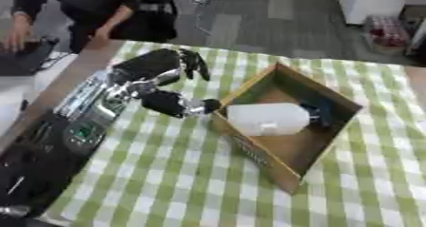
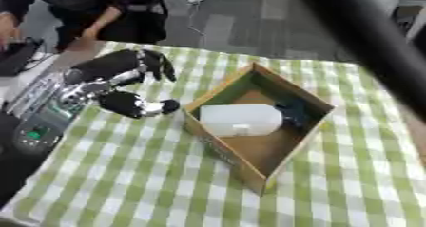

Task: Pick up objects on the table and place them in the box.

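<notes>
The box [image 1: 287,147] is sitting on the table [image 1: 166,183], turned cornerwise, a little right of the table's middle. Inside it a bottle-shaped container [image 1: 268,118] is lying on its side toward the box's left wall, and its dark spray head is on the right. The left hand [image 1: 162,81] is hanging over the table just left of the box, thumb nearest the box's left corner.

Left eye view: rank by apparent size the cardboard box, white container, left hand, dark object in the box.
1. cardboard box
2. left hand, though it may be nearer the camera, so unsure against the next
3. white container
4. dark object, attached to the container's neck end
</notes>
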You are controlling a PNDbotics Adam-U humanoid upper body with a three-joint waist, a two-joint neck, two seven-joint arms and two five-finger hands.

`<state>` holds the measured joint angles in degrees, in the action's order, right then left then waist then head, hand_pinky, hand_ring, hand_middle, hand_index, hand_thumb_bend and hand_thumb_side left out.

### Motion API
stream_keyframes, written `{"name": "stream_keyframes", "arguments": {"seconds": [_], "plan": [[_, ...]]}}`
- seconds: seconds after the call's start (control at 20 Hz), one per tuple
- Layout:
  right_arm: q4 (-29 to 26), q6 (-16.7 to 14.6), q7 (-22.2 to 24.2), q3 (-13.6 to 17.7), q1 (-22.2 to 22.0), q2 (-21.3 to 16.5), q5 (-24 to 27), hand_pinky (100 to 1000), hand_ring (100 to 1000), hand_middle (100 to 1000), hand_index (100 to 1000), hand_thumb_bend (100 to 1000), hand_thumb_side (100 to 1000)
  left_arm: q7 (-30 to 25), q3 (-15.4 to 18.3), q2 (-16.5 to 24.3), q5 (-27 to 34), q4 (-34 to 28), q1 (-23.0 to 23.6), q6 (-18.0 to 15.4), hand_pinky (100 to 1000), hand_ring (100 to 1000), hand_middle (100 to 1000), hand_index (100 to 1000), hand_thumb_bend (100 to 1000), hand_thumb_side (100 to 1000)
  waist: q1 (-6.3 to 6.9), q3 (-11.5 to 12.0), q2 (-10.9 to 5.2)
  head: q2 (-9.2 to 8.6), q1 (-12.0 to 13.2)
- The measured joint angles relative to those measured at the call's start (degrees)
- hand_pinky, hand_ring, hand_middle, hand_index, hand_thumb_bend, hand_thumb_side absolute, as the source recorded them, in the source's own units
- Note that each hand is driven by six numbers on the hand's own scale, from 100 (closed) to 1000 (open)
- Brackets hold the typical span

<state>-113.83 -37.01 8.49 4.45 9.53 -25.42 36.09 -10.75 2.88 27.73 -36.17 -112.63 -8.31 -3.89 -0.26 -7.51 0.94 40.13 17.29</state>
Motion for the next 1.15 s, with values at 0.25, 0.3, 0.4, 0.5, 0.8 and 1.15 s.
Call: {"name": "stream_keyframes", "arguments": {"seconds": [0.25,0.3,0.4,0.5,0.8,1.15], "plan": [[0.0,-0.66,0.0,-0.21,-1.49,0.18,-1.93,428,574,561,845,328,994,9.76,0.51,-3.39,0.58,-0.85,-0.78,-1.25,410,613,707,740,394,930,-0.43,0.96,0.1,-2.4,-1.0],[0.0,-0.77,0.09,-0.27,-1.52,0.17,-2.23,428,573,561,845,330,997,10.88,0.24,-3.55,0.7,-0.86,-0.79,-1.4,417,615,712,745,393,932,-0.43,0.96,0.16,-2.8,-1.14],[0.0,-0.89,0.21,-0.57,-1.52,0.17,-2.64,429,574,561,845,333,999,12.59,-0.23,-3.66,0.79,-0.86,-0.76,-1.34,417,616,714,748,399,928,-0.43,0.96,0.22,-3.68,-1.2],[0.0,-0.96,0.28,-0.67,-1.5,0.17,-2.88,429,574,561,845,335,998,14.23,-0.58,-3.67,0.79,-0.86,-0.61,-1.02,417,617,716,751,400,928,-0.41,0.92,0.25,-4.26,-1.42],[0.0,-0.98,0.3,-0.89,-1.12,0.17,-2.86,431,575,563,843,339,994,17.28,-1.2,-3.67,0.76,-0.87,0.31,-0.14,419,618,716,748,421,895,-0.23,0.29,0.39,-5.6,-1.76],[0.0,-1.33,0.22,-0.88,-0.4,0.17,-1.47,513,657,648,788,333,985,17.97,-1.2,-3.67,-0.6,-0.87,0.69,0.67,421,617,716,744,406,906,0.1,-0.18,0.13,-7.51,-2.72]]}}
